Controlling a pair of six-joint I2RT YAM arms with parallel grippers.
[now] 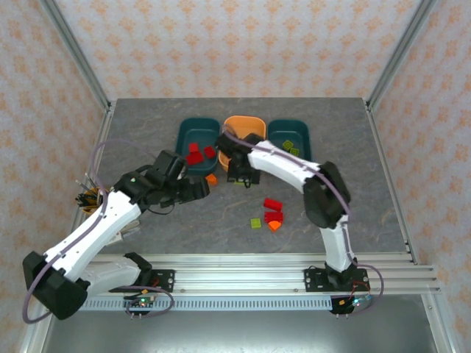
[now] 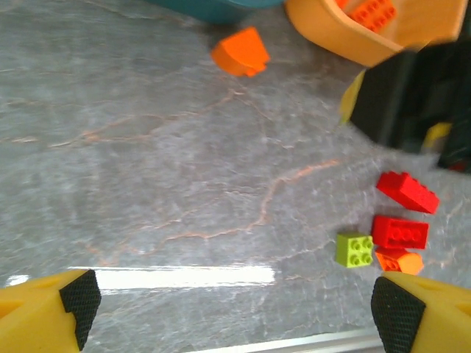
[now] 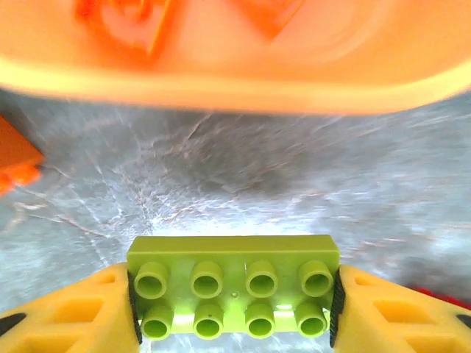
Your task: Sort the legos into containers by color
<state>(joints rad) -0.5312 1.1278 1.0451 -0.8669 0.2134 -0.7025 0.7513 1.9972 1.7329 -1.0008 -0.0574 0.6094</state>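
– Grey marbled tabletop (image 1: 147,132), patterned wallpaper behind it. What has the right claw (image 3: 232,312) got?

– A green eight-stud brick (image 3: 232,254), lying lengthwise between its fingers with both pads pressed against the brick's ends. The brick is clear of the table. Just beyond it runs the near wall of the orange tray (image 3: 221,81), with blurred orange shapes inside. Off to the claw's left lies an orange wedge (image 3: 15,158).

– And the left claw (image 2: 239,301)?

– It is spread wide, with nothing between its fingers (image 2: 79,298) and bare table beneath. Ahead to its right sits a loose cluster. Nearest is an orange bit (image 2: 399,261) tucked against a red brick (image 2: 399,232). A small green brick (image 2: 354,249) sits just beside that, and a second red brick (image 2: 407,191) lies a little further on. The wedge is further ahead, near the trays.

– What is in the trays?

– Seen from above, the left teal tray (image 1: 184,129), beyond the left claw, holds red bricks (image 1: 199,154). The orange tray holds orange bricks (image 2: 372,11). The right teal tray (image 1: 302,131) holds green bricks (image 1: 288,145).
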